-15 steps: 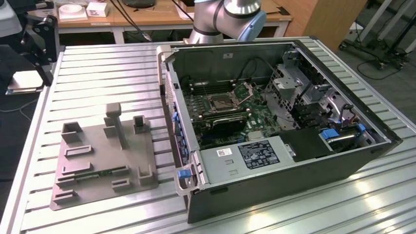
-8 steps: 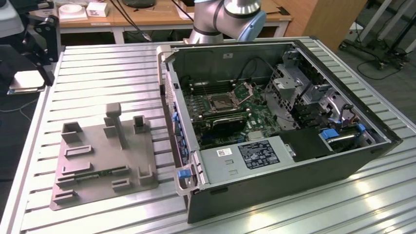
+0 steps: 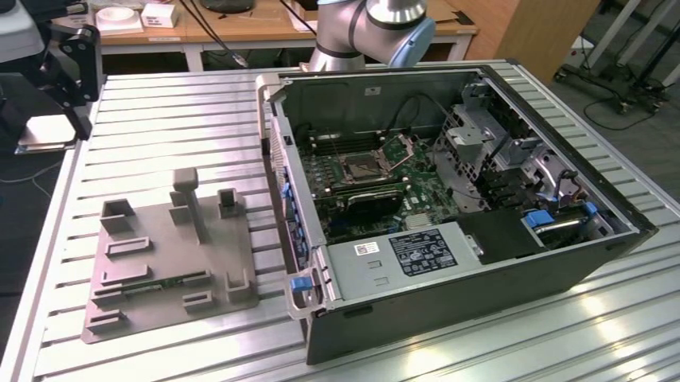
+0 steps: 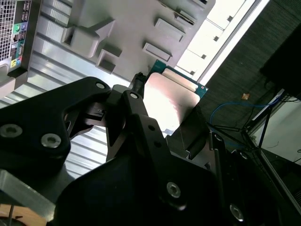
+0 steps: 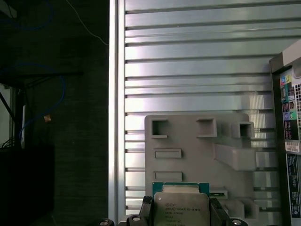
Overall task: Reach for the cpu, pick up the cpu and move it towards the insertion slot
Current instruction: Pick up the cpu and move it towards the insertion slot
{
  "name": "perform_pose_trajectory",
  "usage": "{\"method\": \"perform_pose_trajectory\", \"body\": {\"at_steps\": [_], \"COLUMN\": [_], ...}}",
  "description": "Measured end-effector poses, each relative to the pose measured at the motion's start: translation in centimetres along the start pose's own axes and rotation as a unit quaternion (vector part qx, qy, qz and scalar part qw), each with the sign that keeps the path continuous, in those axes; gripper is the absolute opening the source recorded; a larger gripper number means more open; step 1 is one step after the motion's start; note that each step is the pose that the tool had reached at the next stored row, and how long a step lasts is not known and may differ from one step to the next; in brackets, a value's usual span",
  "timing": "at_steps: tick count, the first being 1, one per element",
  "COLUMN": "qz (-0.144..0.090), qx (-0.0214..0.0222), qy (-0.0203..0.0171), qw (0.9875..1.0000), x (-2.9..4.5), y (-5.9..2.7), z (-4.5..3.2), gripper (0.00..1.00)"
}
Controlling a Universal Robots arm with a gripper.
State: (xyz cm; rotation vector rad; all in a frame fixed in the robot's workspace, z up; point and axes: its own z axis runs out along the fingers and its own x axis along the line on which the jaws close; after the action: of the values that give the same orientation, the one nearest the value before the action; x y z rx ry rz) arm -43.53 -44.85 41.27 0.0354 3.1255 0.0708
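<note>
The cpu (image 3: 44, 134), a flat silvery square with a thin green rim, hangs beyond the table's edge on the exterior view's left. My gripper (image 3: 56, 119) is shut on it. In the first wrist view the cpu (image 5: 181, 207) sits level between my two black fingers (image 5: 146, 209), above the grey tray. In the second wrist view its pale plate (image 4: 171, 101) is clamped at my fingertips (image 4: 138, 89). The insertion slot (image 3: 361, 165) lies far off on the green motherboard inside the open computer case, with its hinged metal plate (image 3: 400, 147) raised.
A grey plastic tray (image 3: 170, 255) with raised blocks lies on the ribbed aluminium table (image 3: 181, 119) between the gripper and the computer case (image 3: 478, 278). The case's wall (image 3: 279, 159) stands upright beside the tray. Desks and cables lie beyond the table.
</note>
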Motion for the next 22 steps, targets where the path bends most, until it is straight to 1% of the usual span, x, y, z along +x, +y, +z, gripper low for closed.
{"method": "perform_pose_trajectory", "body": {"at_steps": [7,22], "qz": [0.000,0.000], "qx": [0.0000,0.0000], "qy": [0.0000,0.0000], "qw": [1.0000,1.0000], "x": [-0.25,-0.55], "y": [0.00,0.01], "z": [0.01,0.01], "gripper": [0.54,0.54]}}
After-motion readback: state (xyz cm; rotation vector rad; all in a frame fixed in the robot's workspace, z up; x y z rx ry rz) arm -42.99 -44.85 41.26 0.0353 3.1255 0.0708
